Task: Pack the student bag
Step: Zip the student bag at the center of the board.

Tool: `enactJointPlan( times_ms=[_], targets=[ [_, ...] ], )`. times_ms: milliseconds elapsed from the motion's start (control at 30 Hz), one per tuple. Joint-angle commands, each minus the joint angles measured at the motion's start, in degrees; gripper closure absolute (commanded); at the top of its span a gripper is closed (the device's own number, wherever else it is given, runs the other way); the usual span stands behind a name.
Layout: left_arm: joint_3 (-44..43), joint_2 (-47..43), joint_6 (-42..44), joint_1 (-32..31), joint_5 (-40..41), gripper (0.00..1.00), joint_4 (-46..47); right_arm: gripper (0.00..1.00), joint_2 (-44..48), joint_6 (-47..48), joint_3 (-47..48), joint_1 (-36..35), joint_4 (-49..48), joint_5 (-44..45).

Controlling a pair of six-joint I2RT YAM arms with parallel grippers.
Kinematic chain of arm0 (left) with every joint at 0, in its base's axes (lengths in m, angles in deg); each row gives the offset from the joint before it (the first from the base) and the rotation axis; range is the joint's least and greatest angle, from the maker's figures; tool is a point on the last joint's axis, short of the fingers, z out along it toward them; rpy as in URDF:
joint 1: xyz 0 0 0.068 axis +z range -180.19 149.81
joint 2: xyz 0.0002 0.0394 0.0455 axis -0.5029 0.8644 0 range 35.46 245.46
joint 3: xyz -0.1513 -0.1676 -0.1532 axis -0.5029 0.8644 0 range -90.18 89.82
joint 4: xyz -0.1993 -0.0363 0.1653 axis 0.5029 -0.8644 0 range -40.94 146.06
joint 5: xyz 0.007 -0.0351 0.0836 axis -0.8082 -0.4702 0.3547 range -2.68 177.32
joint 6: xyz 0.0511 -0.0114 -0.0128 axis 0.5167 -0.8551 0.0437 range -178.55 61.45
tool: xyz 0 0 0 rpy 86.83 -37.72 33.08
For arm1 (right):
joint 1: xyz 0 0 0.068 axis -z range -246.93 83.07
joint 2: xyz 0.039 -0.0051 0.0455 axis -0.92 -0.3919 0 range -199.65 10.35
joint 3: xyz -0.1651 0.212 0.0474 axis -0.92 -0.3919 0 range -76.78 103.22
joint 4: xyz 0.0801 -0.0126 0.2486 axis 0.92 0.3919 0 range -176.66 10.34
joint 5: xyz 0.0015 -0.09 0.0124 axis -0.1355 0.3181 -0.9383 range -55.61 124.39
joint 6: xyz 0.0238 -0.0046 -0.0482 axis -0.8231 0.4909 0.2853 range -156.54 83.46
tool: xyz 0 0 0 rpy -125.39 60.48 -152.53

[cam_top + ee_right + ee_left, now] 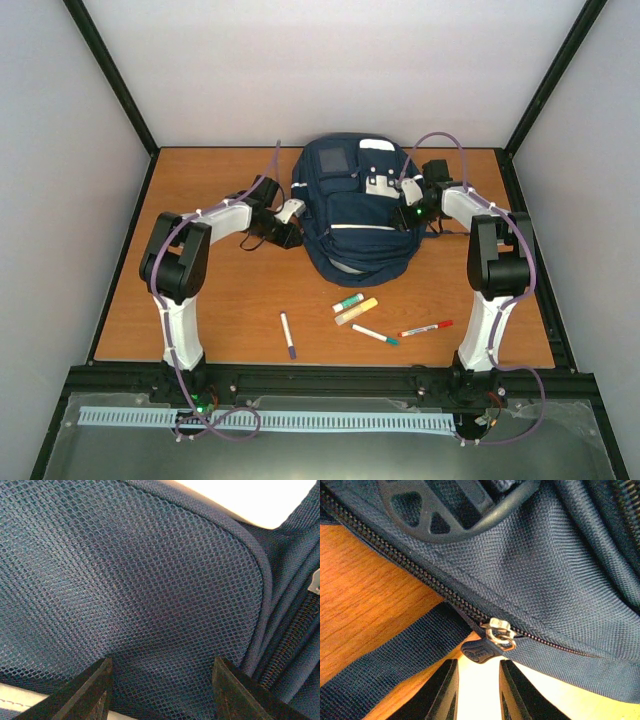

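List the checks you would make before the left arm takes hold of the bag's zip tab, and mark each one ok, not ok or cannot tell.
1. Left tool lined up with zip tab: ok, tab sits ahead of the gap.
2. Tab between the fingers: not ok, it lies beyond their tips.
3. Strap clear of the gap: ok, it passes beside one finger.
4. Right tool gripping the bag: cannot tell, jaws apart over mesh.
5. Pens ready on table: ok, five lie in front of the bag.
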Motion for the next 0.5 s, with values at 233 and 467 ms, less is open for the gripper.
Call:
enactJointPlan(
  times_ms=[233, 467],
  targets=[
    [-2.15, 1.68, -0.16, -1.52, -0.99, 0.74, 1.88, 0.44, -3.25, -0.41, -2.14, -0.15, 6.85, -1.2],
    [-1.52, 0.98, -1.1, -2.2, 2.95, 0.7, 4.83, 0.44, -3.52, -0.41, -2.14, -0.15, 6.94, -1.34]
  ],
)
